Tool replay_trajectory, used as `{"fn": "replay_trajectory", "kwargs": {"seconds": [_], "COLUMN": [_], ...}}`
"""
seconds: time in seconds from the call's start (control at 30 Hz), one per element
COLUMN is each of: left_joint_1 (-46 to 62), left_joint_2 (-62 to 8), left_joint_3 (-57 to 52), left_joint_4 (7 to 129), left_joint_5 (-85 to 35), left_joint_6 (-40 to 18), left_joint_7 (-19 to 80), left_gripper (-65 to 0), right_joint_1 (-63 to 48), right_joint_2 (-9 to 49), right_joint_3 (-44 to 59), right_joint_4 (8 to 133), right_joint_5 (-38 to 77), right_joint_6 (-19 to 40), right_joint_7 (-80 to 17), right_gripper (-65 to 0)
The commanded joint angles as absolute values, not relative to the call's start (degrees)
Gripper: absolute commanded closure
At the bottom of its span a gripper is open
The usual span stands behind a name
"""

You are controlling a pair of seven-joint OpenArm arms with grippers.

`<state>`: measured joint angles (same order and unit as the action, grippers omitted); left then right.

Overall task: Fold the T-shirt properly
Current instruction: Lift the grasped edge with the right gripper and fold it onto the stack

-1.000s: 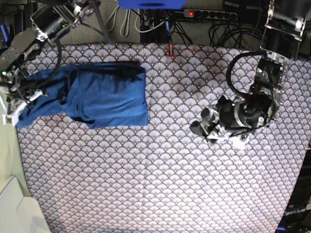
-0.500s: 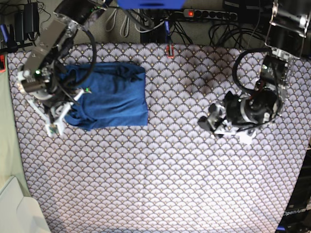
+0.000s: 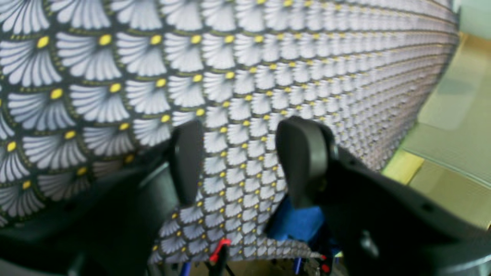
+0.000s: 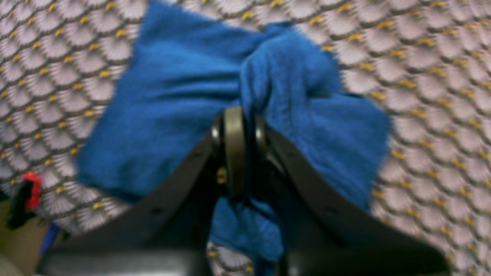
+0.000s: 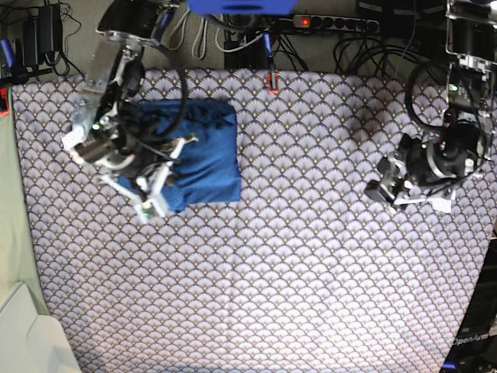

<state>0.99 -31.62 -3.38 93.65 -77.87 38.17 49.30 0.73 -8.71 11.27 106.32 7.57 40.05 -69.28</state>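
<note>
1. Right end effector (image 4: 239,126): jaws pressed together on a bunched ridge of the T-shirt (image 4: 172,103); in the base view it (image 5: 155,183) sits over the shirt's lower-left part, seen from that view.
2. T-shirt: royal-blue, folded into a compact, roughly rectangular bundle (image 5: 206,151). One gathered fold rises into the right end effector; the rest lies flat on the tabletop (image 5: 295,256).
3. Left end effector (image 3: 245,161): jaws parted with a clear gap, nothing between them. The scallop-patterned cloth shows through the gap. It is well apart from the T-shirt, on the side away from the right end effector (image 5: 388,186).
4. T-shirt, seen from the left wrist: a small blue patch (image 3: 303,224) low behind one finger (image 3: 303,157).
5. Tabletop: covered by a scallop-patterned cloth, pale fans with yellow dots.
6. Red clip (image 5: 272,81): at the cloth's edge just beyond the T-shirt's upper corner in the base view.
7. Power strip (image 5: 334,23): beyond that same edge, past the clip from the T-shirt, with cables around it.
</note>
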Motion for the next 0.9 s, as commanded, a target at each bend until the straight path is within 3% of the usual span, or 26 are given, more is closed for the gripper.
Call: {"fn": "replay_trajectory", "kwargs": {"seconds": [0.0,0.5,0.77,0.87], "left_joint_1": [0.4,0.3,0.2,0.3], "left_joint_2": [-32.7,-32.6,-32.4,-32.6], "left_joint_3": [-4.2,-4.4,-4.4,-4.4], "left_joint_4": [94.5,94.3,94.3,94.2], "left_joint_5": [-82.8,-82.7,-82.9,-82.9], "left_joint_6": [40.0,40.0,40.0,40.0], "left_joint_7": [50.4,50.4,50.4,50.4], "left_gripper": [-34.0,-34.0,-34.0,-34.0], "right_joint_1": [1.6,-3.1,-2.9,-2.8], "right_joint_2": [-9.0,-9.0,-9.0,-9.0], "right_joint_3": [10.0,2.9,-3.1,-6.2], "right_joint_4": [106.6,106.3,106.6,106.9], "right_joint_5": [10.1,13.0,13.1,15.0], "right_joint_6": [40.0,40.0,40.0,40.0], "right_joint_7": [-67.8,-64.5,-64.5,-64.5], "right_gripper": [0.0,-0.4,-21.1,-26.0]}}
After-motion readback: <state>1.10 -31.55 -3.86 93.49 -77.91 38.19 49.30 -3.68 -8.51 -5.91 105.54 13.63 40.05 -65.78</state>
